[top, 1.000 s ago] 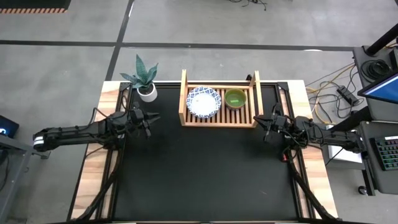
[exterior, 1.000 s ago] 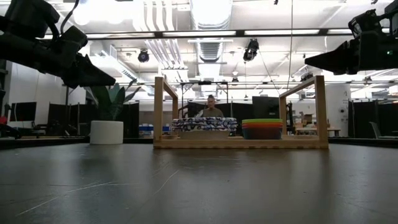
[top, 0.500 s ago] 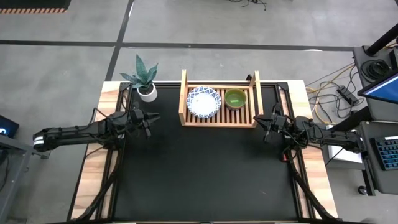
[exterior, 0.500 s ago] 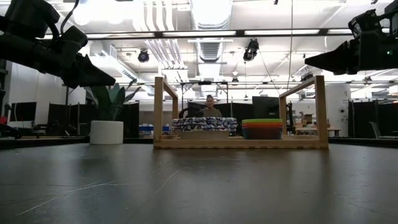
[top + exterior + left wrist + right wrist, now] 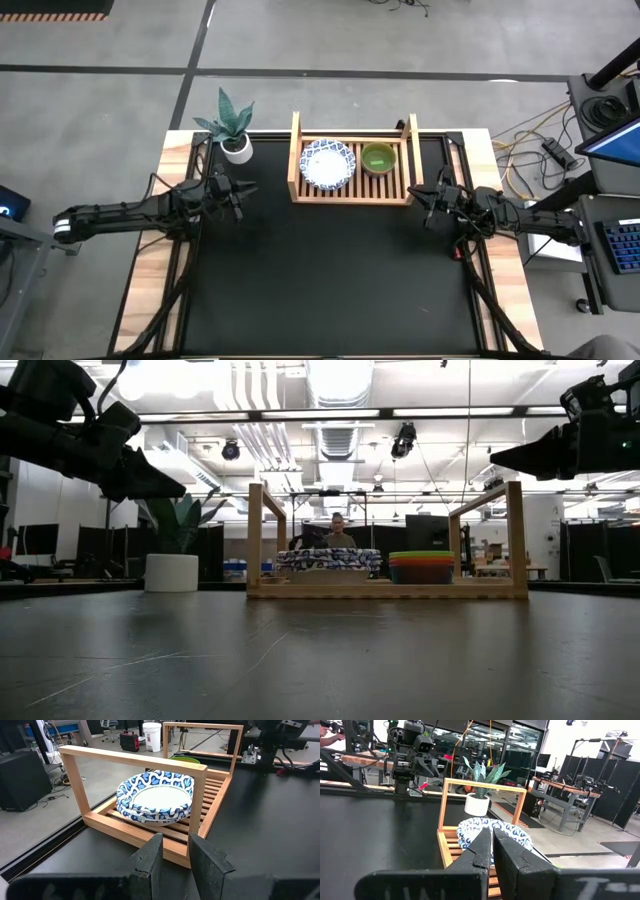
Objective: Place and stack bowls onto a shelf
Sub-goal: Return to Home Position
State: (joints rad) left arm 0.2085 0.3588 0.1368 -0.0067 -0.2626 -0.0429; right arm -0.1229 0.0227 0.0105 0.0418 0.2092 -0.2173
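Note:
The wooden slatted shelf (image 5: 350, 197) stands at the table's far middle. On its slats rests a stack of wide white bowls with blue rims (image 5: 327, 165), and to its right a stack of small plastic bowls with the green one (image 5: 378, 158) on top. The low view shows both stacks, the wide bowls (image 5: 328, 560) and the small bowls (image 5: 421, 567). My left gripper (image 5: 240, 193) hovers left of the shelf, slightly open (image 5: 175, 851), and points at it. My right gripper (image 5: 427, 205) hovers right of the shelf, shut (image 5: 493, 842). Both hold nothing.
A plant in a small white pot (image 5: 237, 148) stands at the far left, next to the shelf's left end. The black mat (image 5: 330, 270) lies bare in front of the shelf. A person (image 5: 339, 532) sits in the room beyond the table.

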